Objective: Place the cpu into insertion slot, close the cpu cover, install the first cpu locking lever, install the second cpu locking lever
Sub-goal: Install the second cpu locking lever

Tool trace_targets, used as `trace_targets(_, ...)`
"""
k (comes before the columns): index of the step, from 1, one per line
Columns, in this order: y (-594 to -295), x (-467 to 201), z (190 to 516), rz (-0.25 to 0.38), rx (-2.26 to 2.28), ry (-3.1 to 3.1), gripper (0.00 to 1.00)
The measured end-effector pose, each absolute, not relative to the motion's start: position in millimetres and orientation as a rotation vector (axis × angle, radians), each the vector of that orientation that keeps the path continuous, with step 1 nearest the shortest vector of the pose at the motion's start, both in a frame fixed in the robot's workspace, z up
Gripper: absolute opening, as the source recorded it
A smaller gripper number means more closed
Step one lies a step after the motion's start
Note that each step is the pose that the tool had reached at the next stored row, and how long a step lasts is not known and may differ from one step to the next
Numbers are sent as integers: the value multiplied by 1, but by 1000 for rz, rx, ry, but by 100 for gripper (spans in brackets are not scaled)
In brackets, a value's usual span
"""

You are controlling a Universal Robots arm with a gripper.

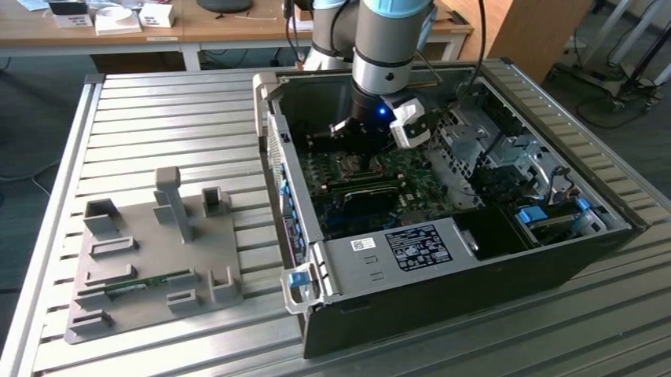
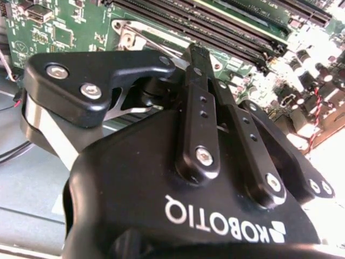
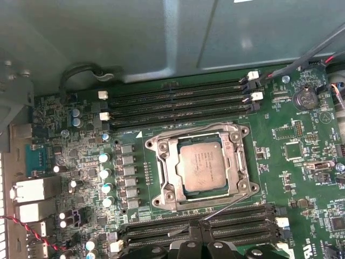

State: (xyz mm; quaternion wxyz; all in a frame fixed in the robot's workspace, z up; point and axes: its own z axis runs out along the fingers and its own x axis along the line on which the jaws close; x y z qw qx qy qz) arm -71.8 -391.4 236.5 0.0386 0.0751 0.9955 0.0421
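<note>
In the first wrist view the cpu [image 3: 202,167] lies silvery and flat in the insertion slot [image 3: 157,202] on the green board. The cpu cover [image 3: 168,175] is down around its edges. One thin wire locking lever [image 3: 188,131] runs along one side of the socket. The other locking lever [image 3: 232,204] slants out from the socket, and its end reaches my gripper [image 3: 200,237]. In the second wrist view the gripper [image 2: 207,65] has its black fingers [image 2: 197,108] pressed together over the socket's corner [image 2: 126,38]. The exterior view has the gripper [image 1: 360,145] low inside the case.
The open black computer case [image 1: 441,259] lies on a slatted metal table [image 1: 168,118]. Long black memory slots [image 3: 178,100] flank the socket on two sides. A grey fixture plate [image 1: 147,251] stands at the exterior view's left. Drive cages and cables [image 1: 504,157] crowd the case's right side.
</note>
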Motion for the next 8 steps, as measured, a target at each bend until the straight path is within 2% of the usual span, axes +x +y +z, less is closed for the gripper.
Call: trace_targets(8, -391, -72, 241, 129, 230, 3053, 11)
